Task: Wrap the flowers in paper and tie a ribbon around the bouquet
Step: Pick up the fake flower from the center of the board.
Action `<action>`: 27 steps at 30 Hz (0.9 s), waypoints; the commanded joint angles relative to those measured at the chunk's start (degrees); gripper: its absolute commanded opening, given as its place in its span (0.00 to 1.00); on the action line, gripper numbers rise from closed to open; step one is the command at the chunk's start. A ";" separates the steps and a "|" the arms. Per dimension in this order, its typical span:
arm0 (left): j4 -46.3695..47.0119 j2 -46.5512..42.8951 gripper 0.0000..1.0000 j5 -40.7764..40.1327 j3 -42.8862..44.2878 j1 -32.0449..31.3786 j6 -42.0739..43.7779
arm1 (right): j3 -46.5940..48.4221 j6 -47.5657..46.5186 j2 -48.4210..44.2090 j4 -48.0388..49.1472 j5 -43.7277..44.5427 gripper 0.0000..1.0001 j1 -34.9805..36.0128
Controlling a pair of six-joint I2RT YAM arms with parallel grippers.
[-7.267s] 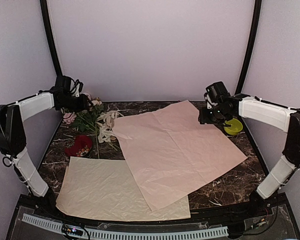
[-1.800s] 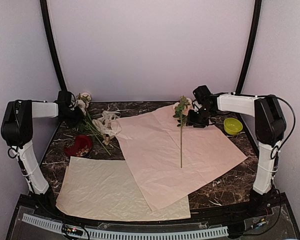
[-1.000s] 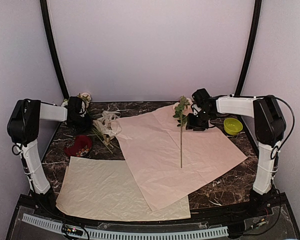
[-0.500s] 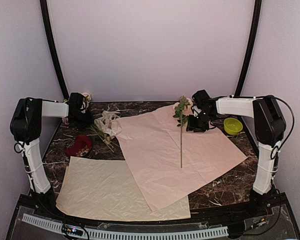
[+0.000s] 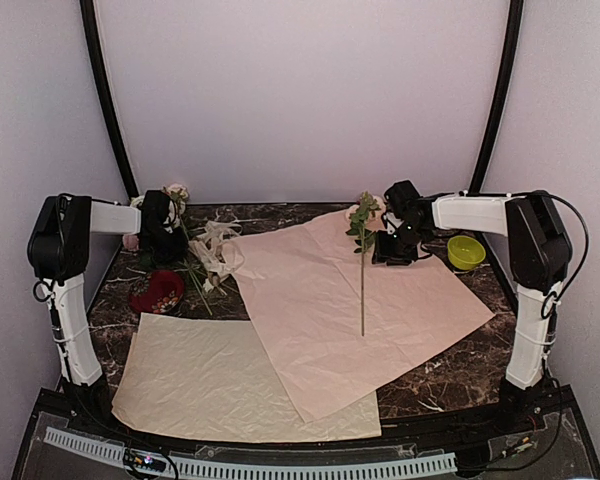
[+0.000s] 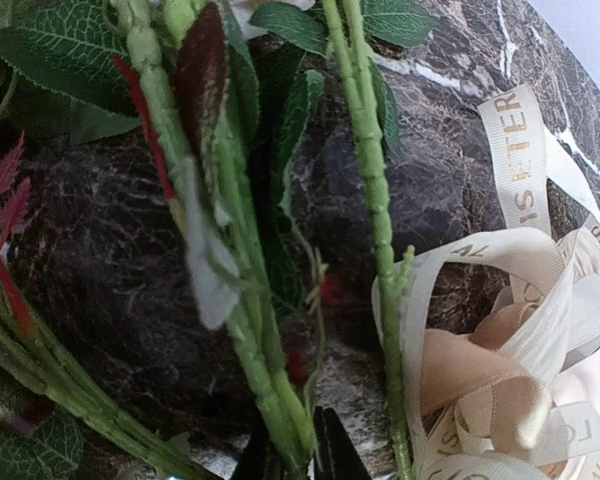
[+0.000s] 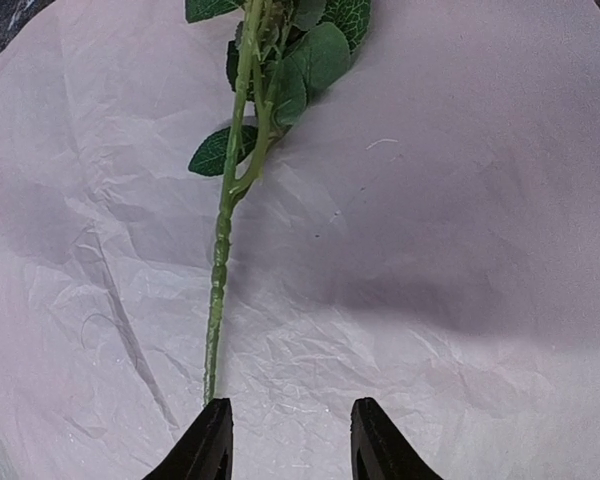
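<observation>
The pink paper [image 5: 400, 300] lies spread across the table's middle, and one long-stemmed flower [image 5: 363, 270] rests on it with its leafy top toward the back. My right gripper [image 5: 384, 247] hovers just right of that flower's top. In the right wrist view the right gripper [image 7: 290, 445] is open over the paper [image 7: 430, 250], with the stem [image 7: 220, 260] ending by its left finger. The other flowers [image 5: 185, 255] lie at the back left. There my left gripper [image 6: 292, 458] is shut on green stems [image 6: 245, 340]. A tan ribbon [image 6: 460, 372] sits inside the cream ribbon tangle [image 6: 525, 150].
A cream-beige sheet [image 5: 210, 380] lies at the front left, partly under the pink paper. A red heart-shaped dish [image 5: 157, 290] sits near the flowers, a yellow-green bowl [image 5: 466, 251] at the back right. The cream ribbon tangle [image 5: 216, 252] lies between flowers and paper.
My left gripper has closed on the flower stems, and a flower head now stands up beside it. The right arm has moved down, and a flower now lies on the paper.
</observation>
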 commanded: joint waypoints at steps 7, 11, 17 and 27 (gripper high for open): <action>-2.98 -8.24 0.07 -3.17 -1.86 -0.19 3.30 | -1.03 -1.18 -2.85 -0.08 0.27 0.42 0.40; 0.63 -14.64 0.05 -1.46 -7.05 0.62 2.63 | -1.25 -1.24 -2.82 -0.16 -0.04 0.42 0.41; 2.17 -18.20 0.04 5.08 -14.11 1.04 -0.08 | -1.78 -1.15 -3.23 0.32 -0.82 0.43 0.55; 3.33 -20.40 0.14 6.63 -21.56 0.66 0.69 | -1.85 -1.39 -2.60 0.13 -1.38 0.44 1.07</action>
